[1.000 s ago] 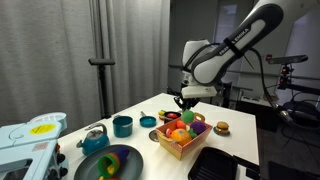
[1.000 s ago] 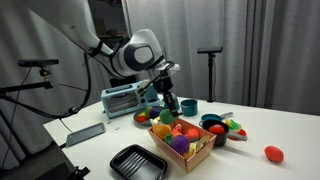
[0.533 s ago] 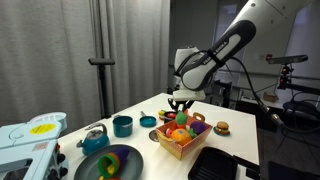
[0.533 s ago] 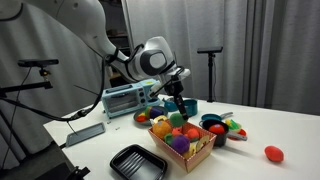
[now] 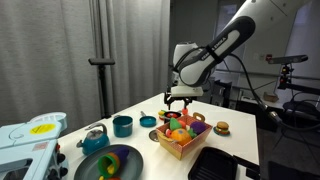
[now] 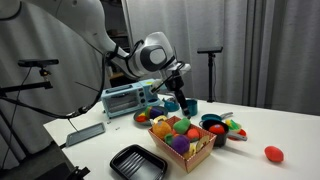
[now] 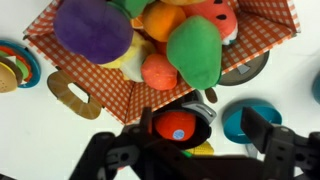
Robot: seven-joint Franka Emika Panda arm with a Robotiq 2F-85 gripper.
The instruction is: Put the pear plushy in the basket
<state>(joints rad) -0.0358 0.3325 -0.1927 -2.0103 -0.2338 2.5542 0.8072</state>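
Shifted sideways from where it hung a second ago, the robot's gripper (image 5: 177,102) now sits clear of the middle of the basket (image 5: 171,147), its fingers spread wide apart and holding nothing. The wrist view shows the claw poised above a small dark bowl (image 7: 178,125) with a red-orange piece inside, just beside the basket's checked lining. The pear plushy (image 7: 195,50) lies inside the basket, bright green and tilted, resting against a small orange ball (image 7: 158,72) and close to a round purple toy (image 7: 93,28); nothing grips it. A teal bowl (image 7: 240,120) stands next to the dark one. In an exterior view a brown burger toy (image 5: 221,127) sits on the white table (image 5: 245,135) beyond the basket, and a dark grey plate with colourful toys on it lies nearer the camera. In an exterior view a flat black tray (image 6: 138,160) rests near the table's front edge, a toaster oven (image 6: 125,98) stands behind the arm, and a small red object (image 6: 272,153) lies well apart from the rest.
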